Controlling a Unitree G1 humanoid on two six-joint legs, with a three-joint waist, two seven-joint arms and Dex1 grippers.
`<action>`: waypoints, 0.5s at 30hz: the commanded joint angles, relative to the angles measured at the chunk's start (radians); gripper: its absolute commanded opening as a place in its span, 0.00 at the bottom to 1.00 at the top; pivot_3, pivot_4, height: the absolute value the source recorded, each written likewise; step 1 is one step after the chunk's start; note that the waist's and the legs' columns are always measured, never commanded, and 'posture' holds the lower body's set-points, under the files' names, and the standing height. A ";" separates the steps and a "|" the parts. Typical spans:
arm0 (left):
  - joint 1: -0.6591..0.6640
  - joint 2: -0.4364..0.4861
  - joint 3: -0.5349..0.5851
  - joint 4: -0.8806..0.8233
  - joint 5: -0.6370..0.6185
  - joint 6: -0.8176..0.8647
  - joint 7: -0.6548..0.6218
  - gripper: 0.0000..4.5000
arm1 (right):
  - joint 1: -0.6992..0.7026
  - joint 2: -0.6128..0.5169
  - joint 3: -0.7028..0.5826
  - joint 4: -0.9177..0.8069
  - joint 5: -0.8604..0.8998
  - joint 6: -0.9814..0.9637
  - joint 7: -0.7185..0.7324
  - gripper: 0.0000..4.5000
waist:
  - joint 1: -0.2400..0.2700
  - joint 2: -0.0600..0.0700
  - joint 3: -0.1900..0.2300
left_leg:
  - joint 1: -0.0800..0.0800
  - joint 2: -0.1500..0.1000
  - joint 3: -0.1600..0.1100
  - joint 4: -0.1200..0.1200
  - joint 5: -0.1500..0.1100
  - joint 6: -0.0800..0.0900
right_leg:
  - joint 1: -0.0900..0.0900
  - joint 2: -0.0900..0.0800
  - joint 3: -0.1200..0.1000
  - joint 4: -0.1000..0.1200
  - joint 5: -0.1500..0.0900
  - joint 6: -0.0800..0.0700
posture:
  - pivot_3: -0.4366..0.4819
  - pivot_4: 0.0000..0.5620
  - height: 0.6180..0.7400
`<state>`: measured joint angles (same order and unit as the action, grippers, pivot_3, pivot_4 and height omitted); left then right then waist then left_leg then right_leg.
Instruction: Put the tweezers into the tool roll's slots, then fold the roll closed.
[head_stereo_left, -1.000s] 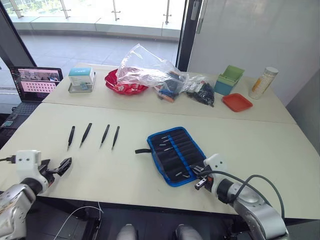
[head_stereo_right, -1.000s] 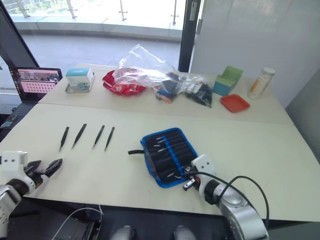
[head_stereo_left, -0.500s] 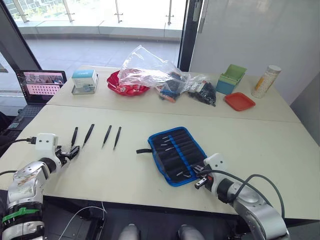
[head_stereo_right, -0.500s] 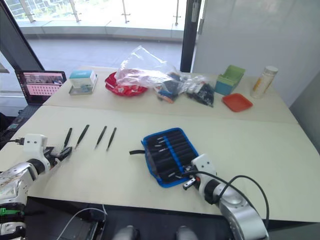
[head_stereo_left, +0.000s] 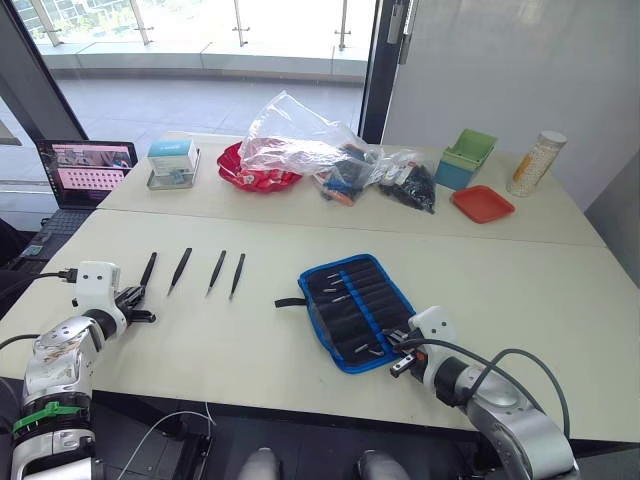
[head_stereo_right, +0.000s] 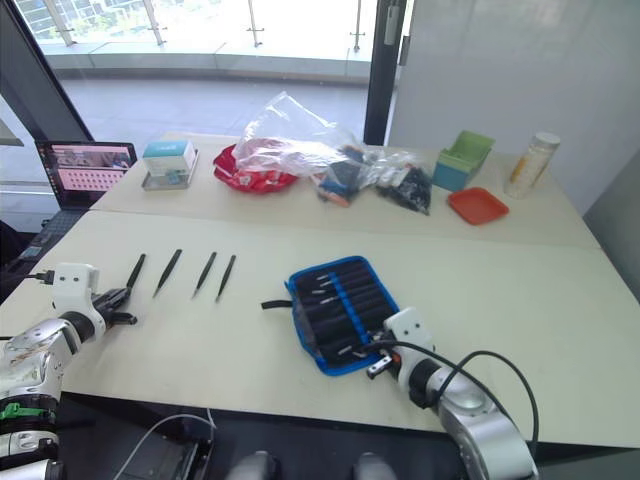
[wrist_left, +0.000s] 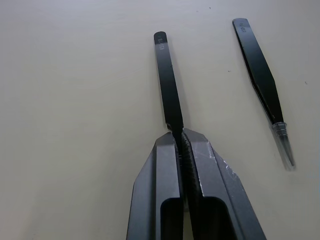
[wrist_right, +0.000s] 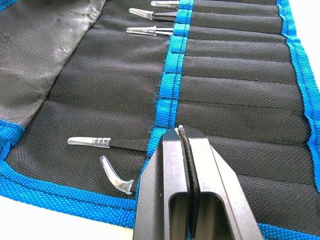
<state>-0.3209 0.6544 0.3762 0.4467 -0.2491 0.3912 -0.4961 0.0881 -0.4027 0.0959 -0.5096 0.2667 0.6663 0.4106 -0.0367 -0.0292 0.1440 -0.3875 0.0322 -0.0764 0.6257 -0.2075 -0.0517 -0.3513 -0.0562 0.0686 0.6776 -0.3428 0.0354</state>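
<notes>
Four tweezers are lying in a row on the surface, left of the roll.

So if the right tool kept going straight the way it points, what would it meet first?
The right tool, shut, hangs close over the tool roll; probably it meets the blue centre band first, though its height is unclear.

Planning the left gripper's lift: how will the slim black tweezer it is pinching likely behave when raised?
The slim black tweezer looks thin and rigid, so it will probably stay straight. The left gripper pinches one end only, so the free end may droop or pivot. Flat on the cream table, it seems unlikely to roll.
</notes>
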 joint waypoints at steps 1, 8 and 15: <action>0.002 -0.001 -0.002 -0.030 -0.001 0.016 0.020 0.02 | 0.015 0.002 0.037 0.024 0.008 0.034 0.015 0.00 | 0.000 0.000 0.000 | 0.000 0.000 0.000 0.000 0.000 0.000 | 0.000 0.000 0.000 0.000 0.000 0.000 | 0.48 0.27 0.86; -0.035 0.029 0.047 -0.289 -0.059 0.056 0.045 0.02 | 0.013 0.000 0.042 0.031 0.006 0.031 0.017 0.00 | -0.005 -0.014 0.007 | -0.003 0.002 -0.001 0.000 0.000 0.000 | -0.003 0.001 0.000 0.000 0.000 0.000 | 0.48 0.27 0.86; -0.172 -0.011 -0.145 -0.512 -0.139 0.236 -0.053 0.02 | 0.002 0.009 0.049 0.039 -0.001 0.029 0.009 0.00 | -0.004 -0.017 0.008 | -0.004 0.000 -0.002 -0.001 0.000 0.000 | -0.002 0.001 -0.001 0.000 0.000 0.000 | 0.48 0.27 0.86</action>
<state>-0.4688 0.6543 0.2883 -0.0073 -0.3572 0.5857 -0.5127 0.0744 -0.3998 0.1068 -0.5023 0.2635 0.6659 0.4107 -0.0405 -0.0462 0.1516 -0.3918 0.0324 -0.0780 0.6253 -0.2077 -0.0521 -0.3535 -0.0555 0.0680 0.6771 -0.3426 0.0351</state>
